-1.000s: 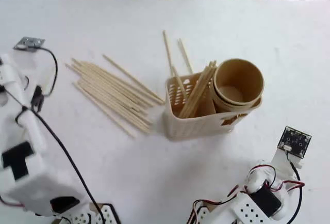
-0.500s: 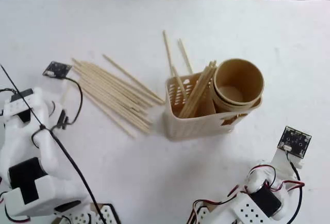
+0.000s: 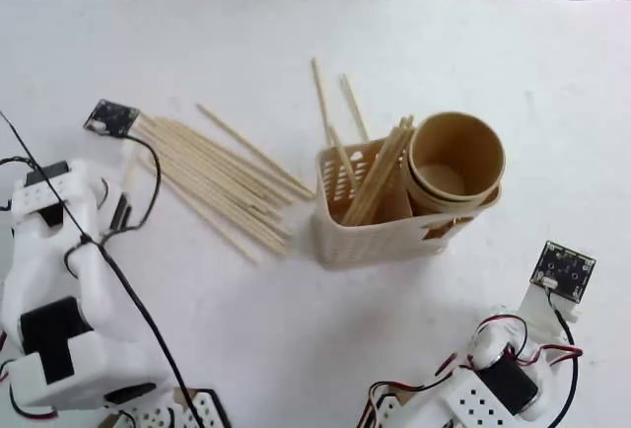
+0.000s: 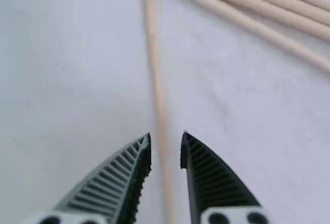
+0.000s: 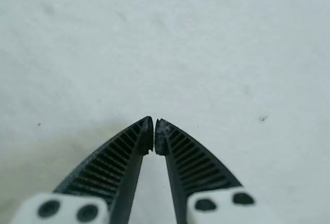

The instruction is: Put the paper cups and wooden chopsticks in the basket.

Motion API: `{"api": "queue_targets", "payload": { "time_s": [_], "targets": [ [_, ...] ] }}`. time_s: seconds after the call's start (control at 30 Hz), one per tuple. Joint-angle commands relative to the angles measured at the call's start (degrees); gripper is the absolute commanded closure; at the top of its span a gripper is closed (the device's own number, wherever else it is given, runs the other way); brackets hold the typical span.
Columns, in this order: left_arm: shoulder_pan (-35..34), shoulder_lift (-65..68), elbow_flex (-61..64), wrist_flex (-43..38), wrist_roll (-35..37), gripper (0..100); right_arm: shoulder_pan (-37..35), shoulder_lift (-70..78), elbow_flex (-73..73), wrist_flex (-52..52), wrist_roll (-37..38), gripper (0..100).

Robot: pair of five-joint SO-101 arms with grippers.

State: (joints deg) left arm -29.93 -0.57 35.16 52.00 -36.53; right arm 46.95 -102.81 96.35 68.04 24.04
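Pale wooden chopsticks are lying fanned on the table, left of the basket. Your left pincer is straddling one stick, narrowly parted; your right pincer is hanging closed above the table. The basket is holding stacked paper cups and several chopsticks.
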Motion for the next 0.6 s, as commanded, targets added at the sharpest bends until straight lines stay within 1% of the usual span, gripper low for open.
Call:
{"api": "queue_targets", "payload": {
  "time_s": [0.0, 0.1, 0.2, 0.23, 0.3, 0.33, 0.37, 0.47, 0.57],
  "targets": [
    [0.66, 2.77, -3.78, -3.08, 2.29, 89, 0.31, -0.48, 0.53, -0.57, -0.18, 97.9],
    [1.01, 8.4, -7.47, -2.64, 2.37, 89, 0.31, -0.48, 0.53, -0.57, -0.18, 97.9],
    [1.27, 14.29, -11.87, 0.09, 2.02, 89, 0.31, -0.48, 0.53, -0.57, -0.18, 97.9],
    [1.27, 15.78, -13.45, 1.14, 2.02, 91, 0.31, -0.48, 0.53, -0.57, -0.18, 97.9],
    [1.01, 17.89, -16.35, 3.25, 1.93, 97, 0.31, -0.48, 0.53, -0.57, -0.18, 97.9],
    [1.01, 18.51, -17.23, 4.22, 1.93, 98, 0.31, -0.48, 0.53, -0.57, -0.18, 97.9],
    [1.01, 18.77, -17.85, 5.27, 1.93, 97, 0.31, -0.48, 0.53, -0.57, -0.18, 97.9],
    [0.92, 17.63, -18.99, 8.44, 2.37, 98, 0.31, -0.48, 0.53, -0.57, -0.18, 97.9],
    [0.22, 12.79, -20.22, 12.4, 2.99, 98, 0.31, -0.48, 0.53, -0.57, -0.18, 97.9]
  ]
}}
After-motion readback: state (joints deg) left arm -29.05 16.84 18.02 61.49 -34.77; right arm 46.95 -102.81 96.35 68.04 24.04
